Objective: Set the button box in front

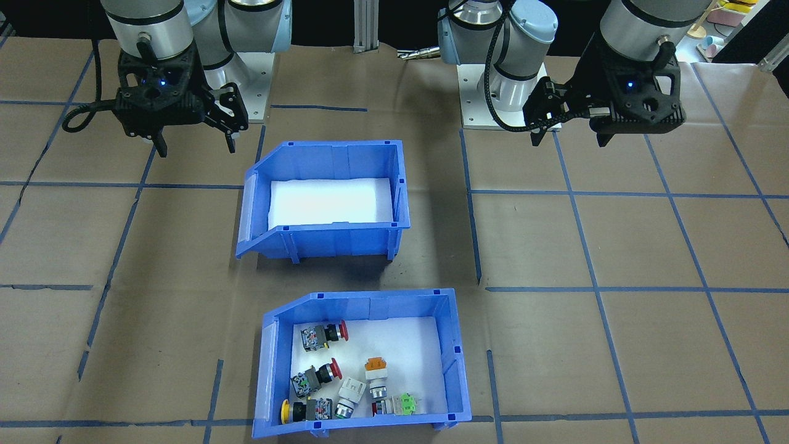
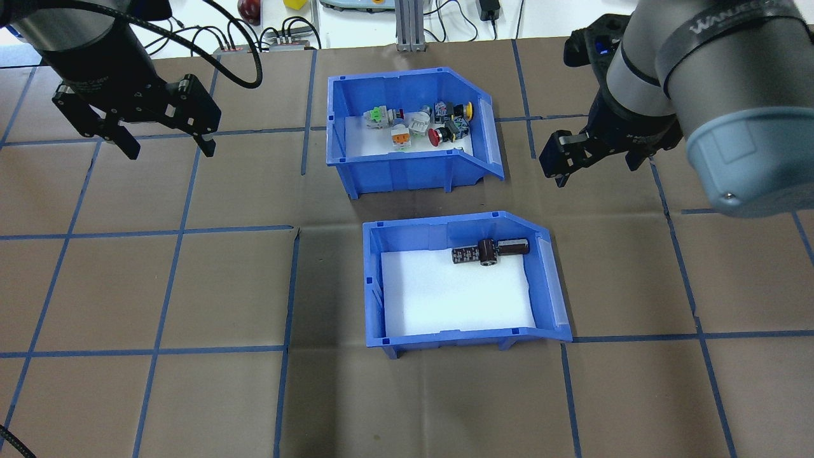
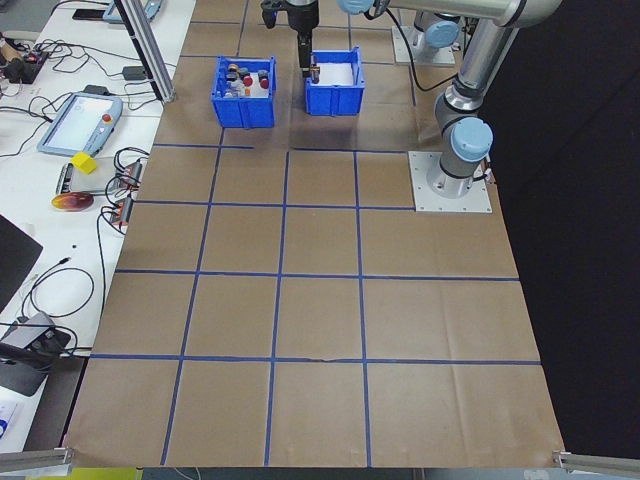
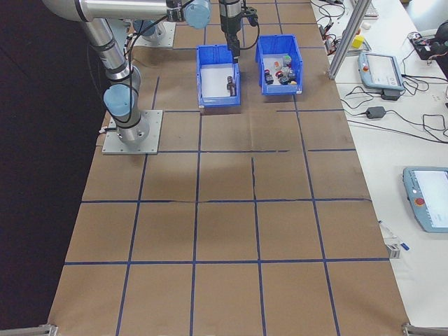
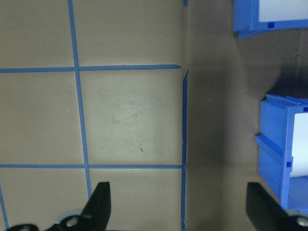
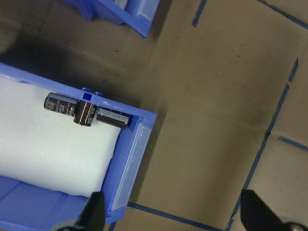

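White lettering — "WANJEC…", cut off — shows on the right arm (image 2: 712, 38), upper right of the overhead view; both the left gripper (image 2: 166, 145) and right gripper (image 2: 594, 166) hang spread and empty, while the button box (image 2: 407, 162) sits upper centre.

You see a second blue bin (image 2: 467, 280) on the brown, blue-taped surface (image 2: 191, 286), holding dark cylinders (image 2: 489, 250) against its far wall on white foam. Teach pendants (image 4: 381, 70) lie alongside.
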Tool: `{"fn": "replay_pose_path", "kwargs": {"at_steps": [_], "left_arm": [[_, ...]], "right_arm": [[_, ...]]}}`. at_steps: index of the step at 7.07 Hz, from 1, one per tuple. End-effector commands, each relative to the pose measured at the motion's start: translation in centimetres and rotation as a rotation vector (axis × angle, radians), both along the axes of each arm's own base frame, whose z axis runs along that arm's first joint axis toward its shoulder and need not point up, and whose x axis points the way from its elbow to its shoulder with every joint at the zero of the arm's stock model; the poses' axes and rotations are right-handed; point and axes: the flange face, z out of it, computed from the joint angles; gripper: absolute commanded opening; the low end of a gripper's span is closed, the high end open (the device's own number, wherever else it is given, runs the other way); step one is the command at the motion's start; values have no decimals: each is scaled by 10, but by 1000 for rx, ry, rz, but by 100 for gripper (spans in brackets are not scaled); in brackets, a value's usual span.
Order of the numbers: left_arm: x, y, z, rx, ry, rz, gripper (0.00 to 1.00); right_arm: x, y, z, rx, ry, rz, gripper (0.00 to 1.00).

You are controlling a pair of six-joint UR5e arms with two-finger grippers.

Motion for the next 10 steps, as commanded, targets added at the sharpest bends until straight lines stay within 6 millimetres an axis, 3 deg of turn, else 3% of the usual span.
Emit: {"fn": "replay_pose_path", "kwargs": {"at_steps": [1, 3, 7, 10], "left_arm": [[3, -10, -7, 11, 7, 7, 99], [3, -10, -2, 2, 2, 6, 99], [3, -21, -27, 50, 9, 6, 99], [4, -24, -18, 29, 9, 20, 99]], "right_arm": [[-27, -18, 4, 58, -45, -160, 100], [-28, -22, -1, 79, -34, -181, 100], [-28, -23, -2, 82, -34, -183, 100], [-28, -21, 0, 77, -33, -181, 100]]}}
